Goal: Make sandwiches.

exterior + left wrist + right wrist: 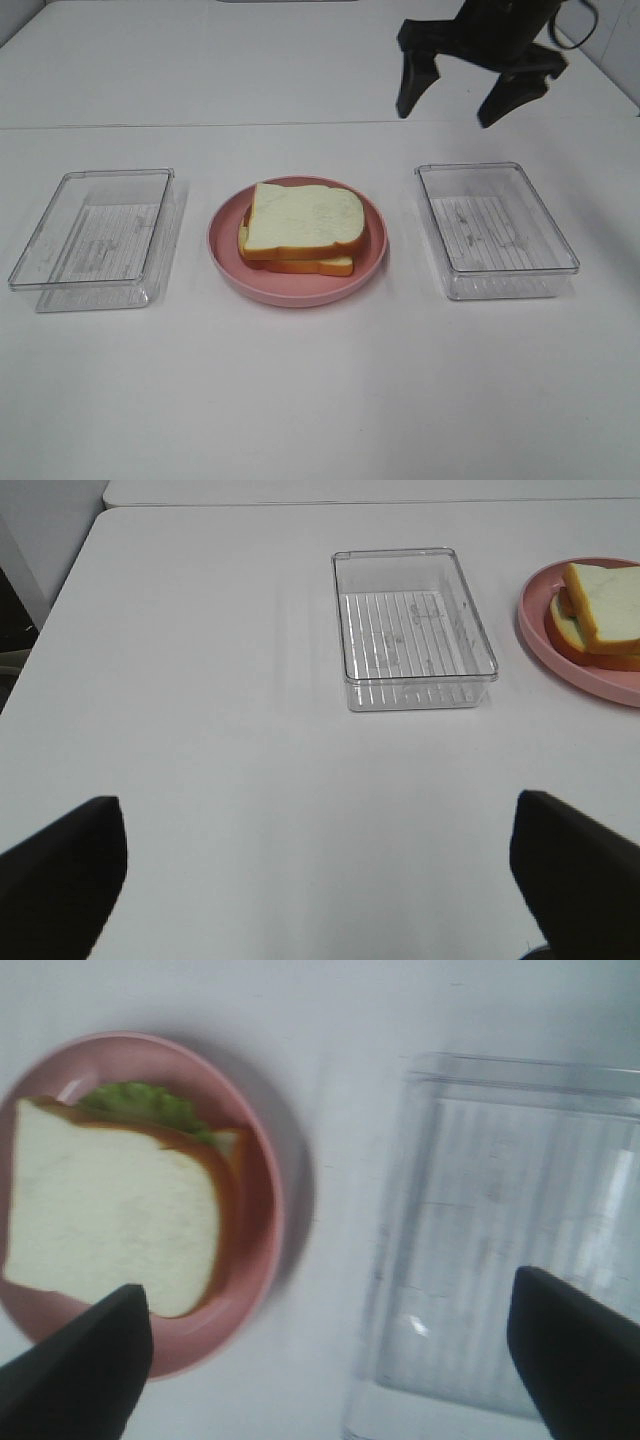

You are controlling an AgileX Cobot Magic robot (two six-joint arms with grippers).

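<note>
Apparently assembly is finished: the sandwich (300, 228) sits stacked on the pink plate (226, 262) between 2 clear trays (497, 230). Right hand (478, 88) hovers spread and empty above the bench (320, 400); left hand (315, 875) likewise apart. Next likely calls for withdrawing.

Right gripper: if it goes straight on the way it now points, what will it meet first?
Probably bare table: the open right gripper aims into the gap between the pink plate with the sandwich and the clear tray. Depth is uncertain.
</note>
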